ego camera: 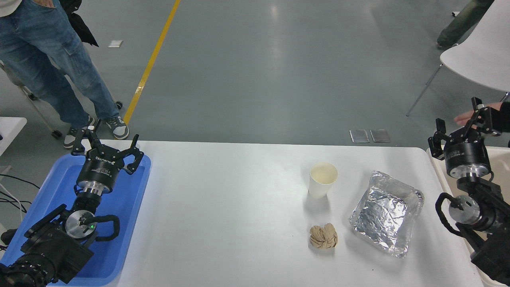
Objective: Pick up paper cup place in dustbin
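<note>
The paper cup [323,179] stands upright on the white table [223,207], right of the middle. Its long axis runs straight up, the open mouth faces the ceiling, and the cream inside shows below the rolled rim. It tapers toward its base and nothing touches it.

On the near side of the cup, a little apart, lies a crumpled tan paper ball [323,236]. To the cup's right sits a crinkled silver foil packet [386,212], flat and roughly rectangular, turned at an angle to the table edge. The packet lies between the cup and the right gripper [462,127].

The right gripper is raised at the table's right edge, over the dustbin [438,175], of which only a strip of thick cream rim shows. Its black fingers are spread apart and hold nothing. Just behind them a person's hand [464,118] reaches in from the right.

The left gripper [106,142] is parked over a shallow blue plastic tray [127,207] at the table's left end, its fingers also spread and empty.

Beyond the table, a person in blue jeans [51,63] stands on the grey floor near a yellow line [153,59]. A white chair [478,56] stands at the upper right.
</note>
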Robot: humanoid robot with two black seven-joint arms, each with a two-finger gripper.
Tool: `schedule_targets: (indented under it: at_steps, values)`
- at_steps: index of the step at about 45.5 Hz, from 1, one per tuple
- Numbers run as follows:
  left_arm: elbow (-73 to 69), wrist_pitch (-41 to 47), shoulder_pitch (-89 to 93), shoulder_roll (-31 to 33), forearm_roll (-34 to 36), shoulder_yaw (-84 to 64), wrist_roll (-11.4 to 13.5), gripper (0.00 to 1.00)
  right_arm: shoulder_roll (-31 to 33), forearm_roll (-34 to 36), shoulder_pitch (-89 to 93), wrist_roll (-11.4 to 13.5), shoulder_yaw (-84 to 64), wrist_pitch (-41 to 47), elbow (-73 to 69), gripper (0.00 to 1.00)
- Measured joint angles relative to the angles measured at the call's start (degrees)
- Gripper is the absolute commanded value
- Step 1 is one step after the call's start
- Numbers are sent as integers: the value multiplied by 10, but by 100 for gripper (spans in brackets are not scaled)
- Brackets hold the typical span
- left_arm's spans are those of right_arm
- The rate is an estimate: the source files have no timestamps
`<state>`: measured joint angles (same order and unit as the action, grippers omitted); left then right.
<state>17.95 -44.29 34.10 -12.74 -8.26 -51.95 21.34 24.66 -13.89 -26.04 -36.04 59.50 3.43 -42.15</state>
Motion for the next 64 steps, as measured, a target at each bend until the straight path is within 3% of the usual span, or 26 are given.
schedule_targets:
  at_steps: [64]
  values:
    - [0,0,0,0,0,0,0,100,-1,0,4,0,-3,0,1,100]
